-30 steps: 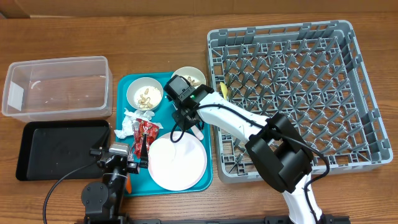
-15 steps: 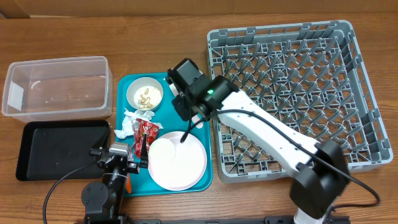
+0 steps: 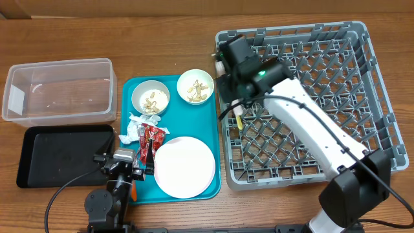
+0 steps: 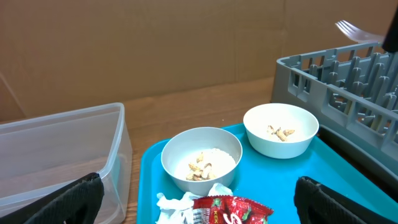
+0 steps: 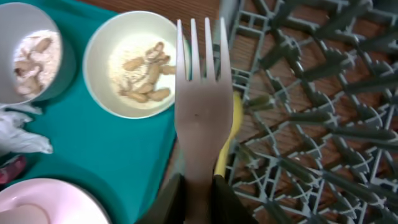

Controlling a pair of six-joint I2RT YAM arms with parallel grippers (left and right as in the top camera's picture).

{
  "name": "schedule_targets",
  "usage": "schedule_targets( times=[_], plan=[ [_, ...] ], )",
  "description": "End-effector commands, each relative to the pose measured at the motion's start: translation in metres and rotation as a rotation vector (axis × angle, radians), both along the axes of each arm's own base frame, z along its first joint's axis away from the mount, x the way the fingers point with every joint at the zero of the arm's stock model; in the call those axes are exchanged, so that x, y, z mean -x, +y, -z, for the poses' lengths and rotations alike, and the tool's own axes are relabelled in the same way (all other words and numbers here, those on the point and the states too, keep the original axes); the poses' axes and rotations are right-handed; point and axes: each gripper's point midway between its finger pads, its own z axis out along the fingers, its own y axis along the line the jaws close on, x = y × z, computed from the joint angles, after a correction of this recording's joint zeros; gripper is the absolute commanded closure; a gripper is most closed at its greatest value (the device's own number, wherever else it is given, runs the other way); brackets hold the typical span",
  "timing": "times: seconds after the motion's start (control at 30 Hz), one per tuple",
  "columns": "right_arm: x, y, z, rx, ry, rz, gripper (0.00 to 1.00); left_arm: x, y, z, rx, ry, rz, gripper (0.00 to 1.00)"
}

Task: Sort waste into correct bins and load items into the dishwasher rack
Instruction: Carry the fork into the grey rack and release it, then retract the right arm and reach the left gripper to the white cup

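Wooden table [image 3: 162, 39], seen from above: at far left a clear tub [image 3: 59, 87] stands with a black tray [image 3: 61, 155] just in front of it.

The left gripper [image 3: 125, 160] hangs over the near left corner of the teal tray [image 3: 127, 87], jaws spread wide and gripping nothing.

On the teal tray, crumpled white paper [image 3: 131, 129] touches a red wrapper [image 3: 152, 138]. The wrapper's white lettering is cut off at the edge of the left wrist view and cannot be read.

A round plate [image 3: 184, 167] lies bare at the tray's near right corner.

At the far edge stand 2 bowls, a white bowl [image 3: 150, 97] and a second bowl [image 3: 195, 86], each holding beige nut scraps [image 5: 144, 76].

The right gripper [image 5: 198, 198] is pinched tight on the handle of a pale fork [image 5: 200, 106]. It holds the fork in the air, tines pointing away, over the seam where the tray meets the grey rack [image 3: 375, 97].

Beneath the fork, a yellow utensil [image 3: 240, 118], possibly the spoon, lies among the pegs near the rack's left wall.
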Motion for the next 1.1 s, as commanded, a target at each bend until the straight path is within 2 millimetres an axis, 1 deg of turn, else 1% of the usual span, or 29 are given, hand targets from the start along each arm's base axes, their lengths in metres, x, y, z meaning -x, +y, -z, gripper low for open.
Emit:
schedule_targets(
  times=[0.0,0.17,0.2,0.23,0.27,0.3,0.4,0.47,0.57,0.67,0.77,0.83,0.9,0.97,1.03,1.07],
  plan=[
    [0.003,-0.004,0.015,-0.055,0.055,0.012,0.85,0.0,-0.003,0.0,-0.011,-0.009,0.016,0.0],
    [0.008,-0.002,0.042,-0.043,0.075,0.003,0.84,0.0,-0.003,0.0,-0.011,-0.009,0.016,0.0],
    [0.009,-0.002,0.045,-0.038,0.076,0.004,0.74,0.0,-0.003,0.0,-0.011,-0.009,0.016,0.0],
    [0.009,-0.003,0.047,-0.034,0.075,0.007,0.61,0.0,-0.003,0.0,-0.011,-0.009,0.016,0.0],
    [0.008,-0.005,0.047,-0.028,0.071,0.01,0.53,0.0,-0.003,0.0,-0.011,-0.009,0.016,0.0],
    [0.006,-0.007,0.046,-0.015,0.06,0.019,0.49,0.0,-0.003,0.0,-0.011,-0.009,0.016,0.0],
    [0.004,-0.011,0.032,0.003,0.045,0.03,0.48,0.0,-0.003,0.0,-0.011,-0.009,0.016,0.0],
    [0.007,-0.012,0.012,-0.004,0.038,0.031,0.48,0.0,-0.003,0.0,-0.011,-0.009,0.016,0.0],
    [0.017,-0.007,-0.027,-0.06,0.016,0.045,0.46,0.0,-0.003,0.0,-0.011,-0.009,0.016,0.0],
    [0.036,0.003,-0.079,-0.189,-0.025,0.051,0.43,0.0,-0.003,0.0,-0.011,-0.009,0.016,0.0],
    [0.056,0.006,-0.128,-0.333,-0.078,0.057,0.37,0.0,-0.003,0.0,-0.011,-0.009,0.016,0.0],
    [0.071,0.0,-0.162,-0.408,-0.137,0.064,0.33,0.0,-0.003,0.0,-0.012,-0.012,0.017,0.0],
    [0.087,-0.009,-0.193,-0.459,-0.213,0.054,0.28,0.0,-0.004,-0.007,-0.012,-0.037,0.024,0.0],
    [0.101,-0.018,-0.216,-0.5,-0.268,0.05,0.25,0.0,-0.005,-0.009,-0.012,-0.048,0.028,0.0],
    [0.115,-0.026,-0.234,-0.544,-0.302,0.062,0.2,0.001,-0.005,-0.003,-0.01,-0.022,0.028,0.0],
    [0.121,-0.03,-0.242,-0.564,-0.319,0.066,0.16,0.001,-0.009,0.0,0.006,-0.008,0.049,0.0]
  ],
)
